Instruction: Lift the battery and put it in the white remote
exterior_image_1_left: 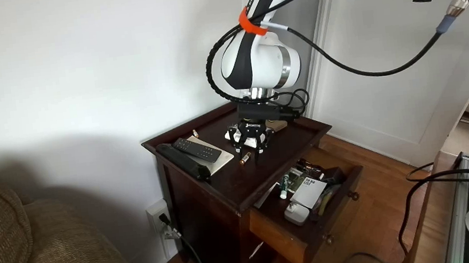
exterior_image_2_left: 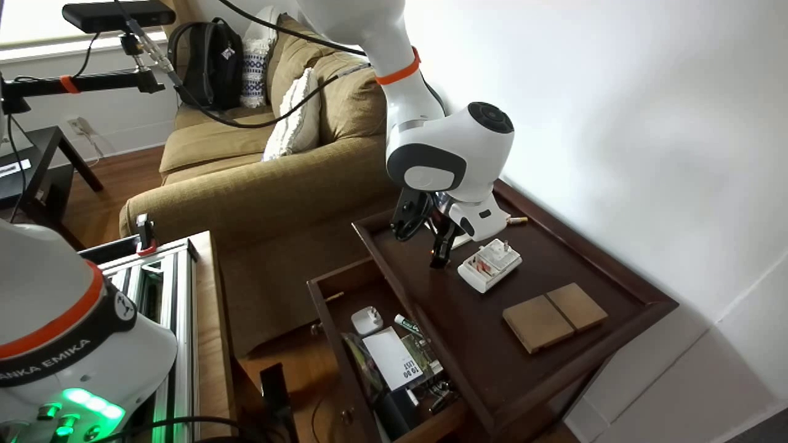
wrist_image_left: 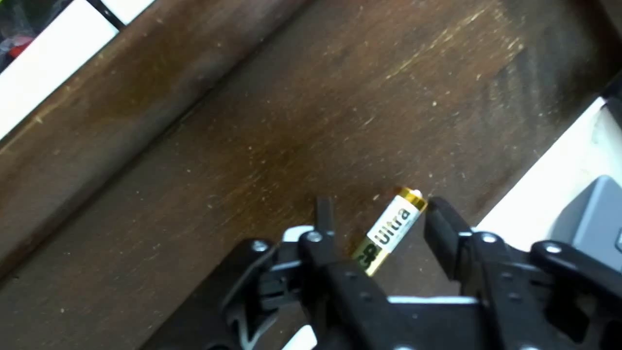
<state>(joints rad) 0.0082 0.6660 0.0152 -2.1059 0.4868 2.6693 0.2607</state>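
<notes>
One battery (wrist_image_left: 390,232) lies on the worktop (wrist_image_left: 233,194), seen between the partly spread fingers (wrist_image_left: 324,216) of the end effector (wrist_image_left: 382,209), which holds nothing. The white remote (exterior_image_2_left: 489,267) sits near.

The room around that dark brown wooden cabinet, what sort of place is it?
Probably a living room in someone's home: it has a tan fabric sofa, a white textured cushion on it, and the dark brown wooden cabinet with an open drawer.

Shiny battery (wrist_image_left: 391,227), scuffed wooden tabletop (wrist_image_left: 233,165)
</notes>
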